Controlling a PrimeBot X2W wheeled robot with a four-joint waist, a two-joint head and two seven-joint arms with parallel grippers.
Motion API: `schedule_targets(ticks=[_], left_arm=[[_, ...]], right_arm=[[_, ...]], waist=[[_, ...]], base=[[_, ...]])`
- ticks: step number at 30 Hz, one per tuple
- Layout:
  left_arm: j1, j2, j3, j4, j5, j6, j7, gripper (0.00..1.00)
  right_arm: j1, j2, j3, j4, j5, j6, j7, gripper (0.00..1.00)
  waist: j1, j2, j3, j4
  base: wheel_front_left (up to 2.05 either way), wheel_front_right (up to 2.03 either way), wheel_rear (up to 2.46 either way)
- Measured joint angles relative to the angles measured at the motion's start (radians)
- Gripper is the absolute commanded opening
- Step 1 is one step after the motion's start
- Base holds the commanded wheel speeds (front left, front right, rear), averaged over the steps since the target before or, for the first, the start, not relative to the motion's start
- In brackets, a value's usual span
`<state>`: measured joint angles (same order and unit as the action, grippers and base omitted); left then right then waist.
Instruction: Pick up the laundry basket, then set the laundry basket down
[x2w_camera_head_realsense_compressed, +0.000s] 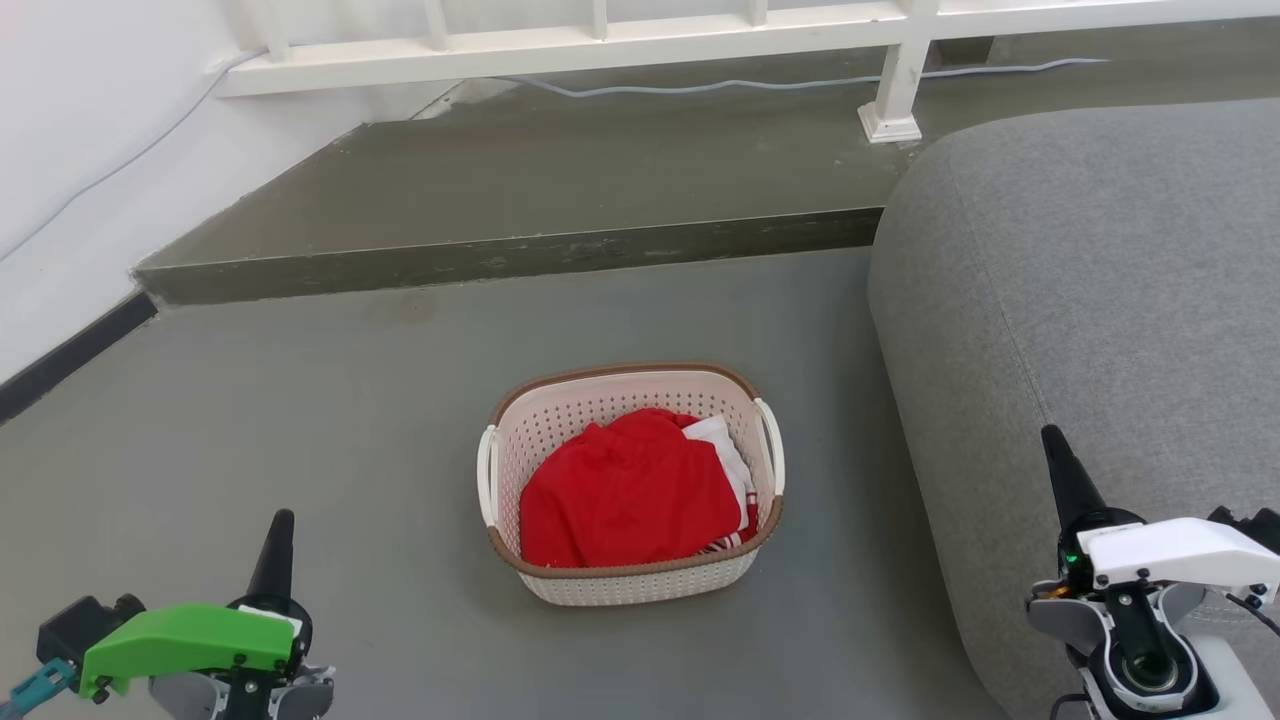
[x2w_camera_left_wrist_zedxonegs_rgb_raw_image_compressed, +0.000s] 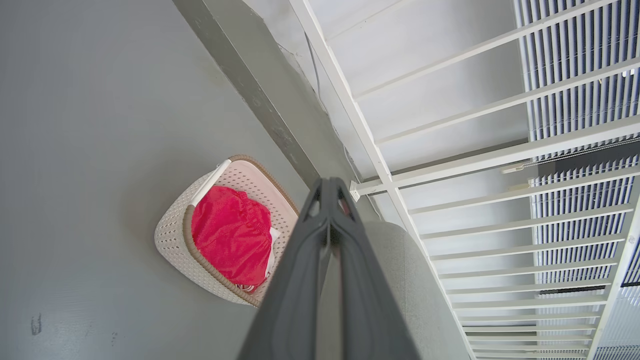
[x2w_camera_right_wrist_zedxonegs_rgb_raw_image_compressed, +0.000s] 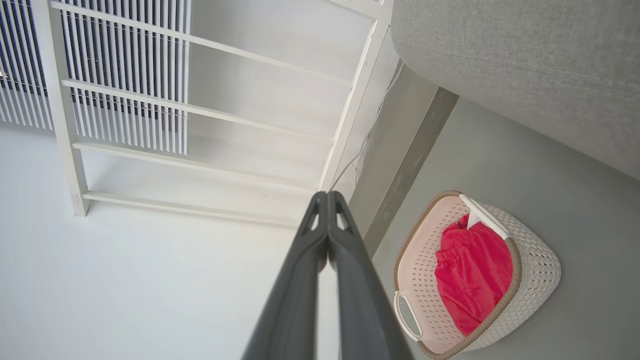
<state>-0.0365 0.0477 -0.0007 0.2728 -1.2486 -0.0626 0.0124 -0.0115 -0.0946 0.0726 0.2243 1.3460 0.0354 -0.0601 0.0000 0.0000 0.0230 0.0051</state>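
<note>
A grey floor (x2w_camera_head_realsense_compressed: 300, 420) runs back to a low raised step (x2w_camera_head_realsense_compressed: 560, 180). On the step's far edge stands a white railing (x2w_camera_head_realsense_compressed: 600, 40), with a pale cable (x2w_camera_head_realsense_compressed: 700, 87) trailing along its foot. A white wall (x2w_camera_head_realsense_compressed: 80, 120) with a black baseboard (x2w_camera_head_realsense_compressed: 70, 350) closes the floor's left edge, and a grey upholstered sofa (x2w_camera_head_realsense_compressed: 1080, 280) fills its right side up to the step. Near the middle of the floor, in a laundry basket, lies a crumpled red garment (x2w_camera_head_realsense_compressed: 625, 495), a white cloth (x2w_camera_head_realsense_compressed: 722, 445) tucked against its right side.
</note>
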Motion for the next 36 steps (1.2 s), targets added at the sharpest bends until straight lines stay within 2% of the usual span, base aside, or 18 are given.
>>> schedule_targets(ticks=[29, 36], left_arm=[[-0.021, -0.008, 0.076, 0.003, -0.351, -0.060, 0.094, 0.00], [-0.021, -0.010, 0.078, 0.003, -0.355, -0.060, 0.094, 0.00]], right_arm=[[-0.027, -0.018, -0.088, 0.022, 0.347, 0.070, 0.070, 0.00], [-0.031, -0.019, -0.089, 0.026, 0.354, 0.073, 0.071, 0.00]], waist=[[0.0000, 0.0000, -0.020, -0.005], [0.0000, 0.0000, -0.020, -0.005]], base=[[0.00, 0.00, 0.00], [0.00, 0.00, 0.00]])
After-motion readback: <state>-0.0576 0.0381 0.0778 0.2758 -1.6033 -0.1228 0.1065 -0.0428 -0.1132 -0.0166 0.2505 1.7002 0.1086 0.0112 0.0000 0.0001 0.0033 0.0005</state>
